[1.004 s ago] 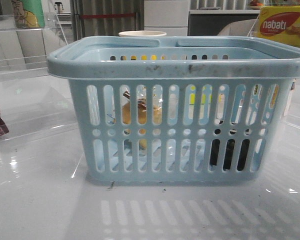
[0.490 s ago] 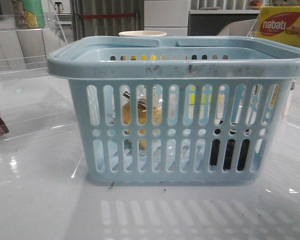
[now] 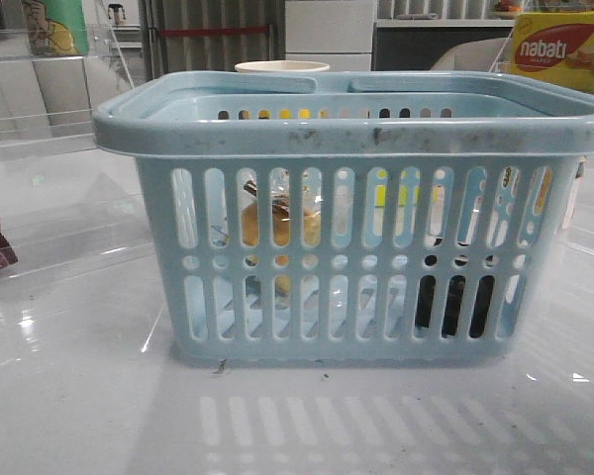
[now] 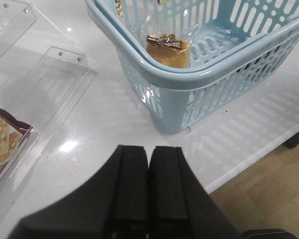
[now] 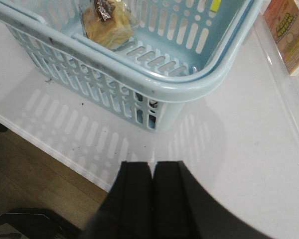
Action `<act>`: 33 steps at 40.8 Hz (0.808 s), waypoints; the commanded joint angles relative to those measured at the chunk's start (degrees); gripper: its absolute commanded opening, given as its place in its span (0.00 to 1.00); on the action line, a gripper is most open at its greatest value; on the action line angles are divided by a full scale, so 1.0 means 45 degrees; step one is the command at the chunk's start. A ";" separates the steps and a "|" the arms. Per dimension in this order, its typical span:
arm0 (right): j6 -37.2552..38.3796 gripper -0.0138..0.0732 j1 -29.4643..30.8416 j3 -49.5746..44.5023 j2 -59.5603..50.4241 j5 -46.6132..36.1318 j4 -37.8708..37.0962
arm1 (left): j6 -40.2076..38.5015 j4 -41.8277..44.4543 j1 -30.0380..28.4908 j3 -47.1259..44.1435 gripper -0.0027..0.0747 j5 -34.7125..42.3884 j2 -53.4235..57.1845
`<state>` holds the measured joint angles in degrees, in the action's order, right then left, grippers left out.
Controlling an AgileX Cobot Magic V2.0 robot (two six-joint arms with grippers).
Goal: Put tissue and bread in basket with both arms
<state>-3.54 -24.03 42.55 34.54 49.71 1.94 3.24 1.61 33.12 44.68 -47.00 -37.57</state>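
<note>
I see the basket sitting on the white table. Bread lies on the basket floor toward the left arm's side. Tissue shows as a dark pack through the front slots, low at the right end; it's hidden in the left wrist view, but partly shows through the slots in the right one. Left gripper has its jaws pressed together, holding nothing, outside the basket above bare table. Right gripper, same: jaws closed, nothing in them, off the basket's corner. The nabati box sits behind on the right.
</note>
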 commanded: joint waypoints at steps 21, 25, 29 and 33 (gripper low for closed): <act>-0.0002 0.22 0.0038 0.0331 0.0040 -0.0740 -0.0164 | -0.0068 0.0137 -0.0085 0.0297 0.15 0.1008 0.0287; -0.0002 0.22 0.0038 0.0331 0.0040 -0.0740 -0.0164 | -0.0068 0.0315 -0.0919 0.0138 0.15 0.1307 0.0879; -0.0002 0.22 0.0038 0.0331 0.0040 -0.0740 -0.0164 | -0.0068 0.0257 -0.2036 -0.0690 0.15 0.3000 0.1857; -0.0002 0.22 0.0038 0.0331 0.0040 -0.0740 -0.0164 | -0.0068 0.0257 -0.3370 -0.2190 0.15 0.5019 0.3107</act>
<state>-3.54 -24.03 42.55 34.54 49.80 1.84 3.24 2.59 21.61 37.35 -35.19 -26.57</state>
